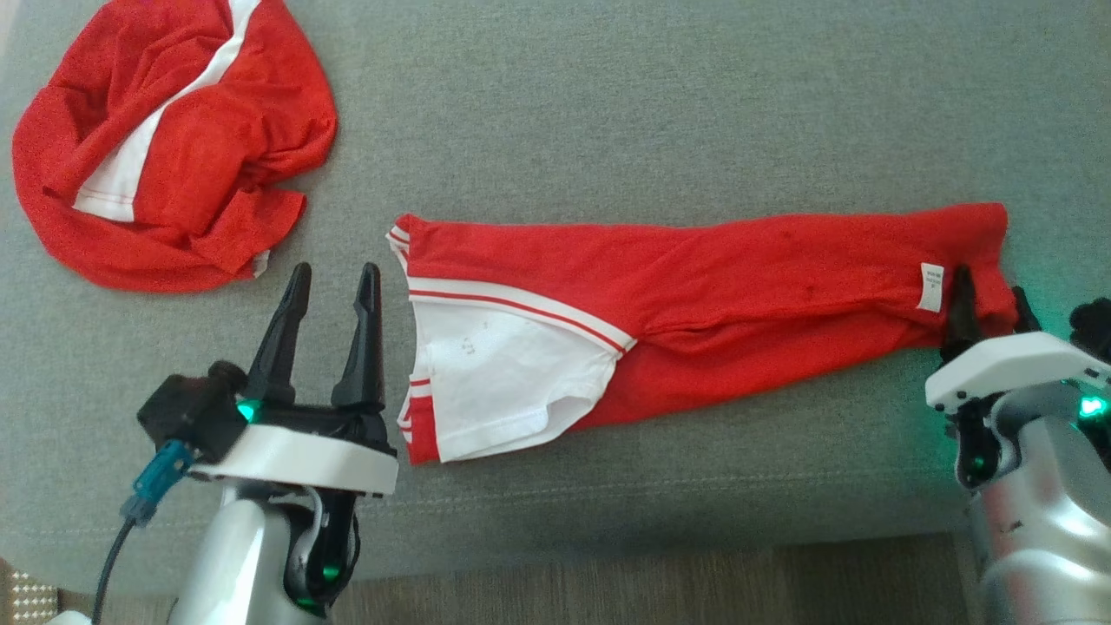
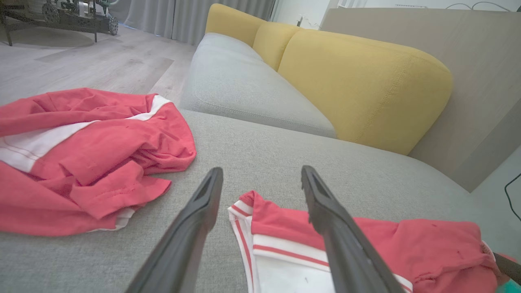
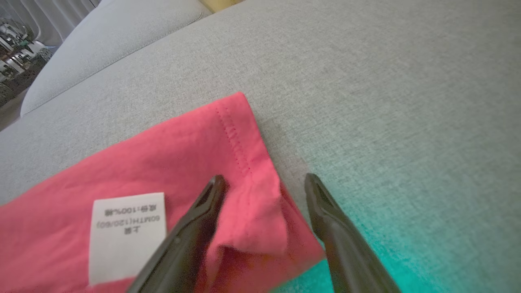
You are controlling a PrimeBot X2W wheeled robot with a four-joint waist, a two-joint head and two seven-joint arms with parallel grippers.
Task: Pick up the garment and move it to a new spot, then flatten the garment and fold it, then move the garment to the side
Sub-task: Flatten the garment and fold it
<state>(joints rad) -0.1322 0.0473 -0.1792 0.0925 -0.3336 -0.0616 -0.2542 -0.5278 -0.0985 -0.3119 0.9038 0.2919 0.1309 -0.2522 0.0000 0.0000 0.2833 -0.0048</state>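
**Head view.** Red-and-white garment (image 1: 694, 295): laid as a long, narrow strip across the grey sofa seat (image 1: 608, 104). A white panel and striped trim are seen at the robot's left end, and a care label (image 1: 930, 286) near the right end. Left gripper (image 1: 335, 271): jaws held apart and empty, just beside the striped end. Right gripper (image 1: 989, 291): placed at the opposite end, fingers over the corner. Crumpled red garment (image 1: 174, 139): heaped well apart, at the upper left.

**Left wrist view.** The left fingers are seen spread, with the striped edge lying beneath and between them. A yellow back cushion (image 2: 358, 81) is seen behind the seat.

**Right wrist view.** The stitched hem corner is seen between the spread fingers, and nothing is pinched. Whether a fingertip touches the cloth cannot be told.

**Handling, as judged.** The cloth is taken to be light, soft and limp. Sagging is to be expected once it is lifted, and the stacked layers may slide apart. Hold is best taken at both end corners, on the thicker hem and trim, with all layers pinched together.
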